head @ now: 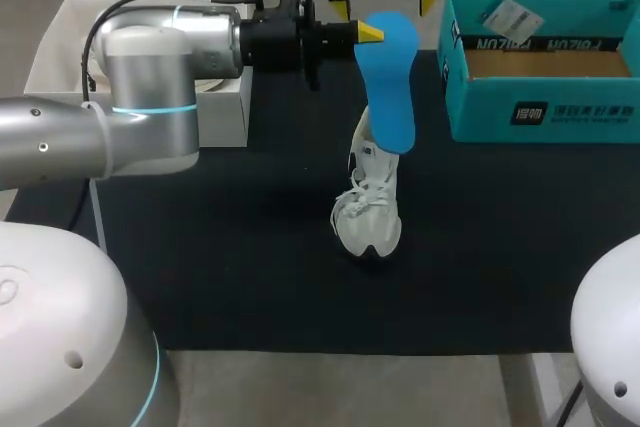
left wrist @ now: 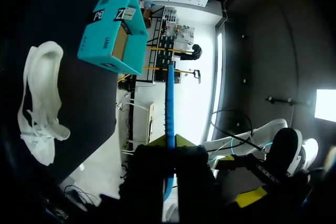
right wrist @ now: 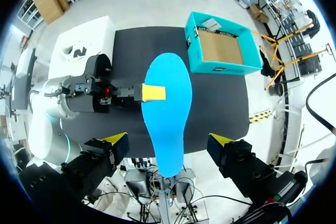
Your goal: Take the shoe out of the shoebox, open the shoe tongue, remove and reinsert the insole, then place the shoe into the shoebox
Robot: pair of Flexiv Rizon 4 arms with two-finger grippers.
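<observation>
1. The insole (head: 388, 87) is gripped at its far end by the closed left gripper (head: 368, 33). Its lower end hangs at the opening of the shoe (head: 368, 209) — contact cannot be told.
2. The shoe rests mid-counter (head: 200, 277), left of the shoebox (head: 540, 117).
3. The right gripper (right wrist: 169, 141) is held open at the far side, empty.
4. Reinsertion is judged to be the step in hand — the lower tip needs to be guided into the opening and slid toeward.

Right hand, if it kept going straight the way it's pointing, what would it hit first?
Most likely the blue insole, which the left hand holds up directly ahead of the open right hand. The gap between them is hard to judge. The black mat lies beyond the insole.
</observation>
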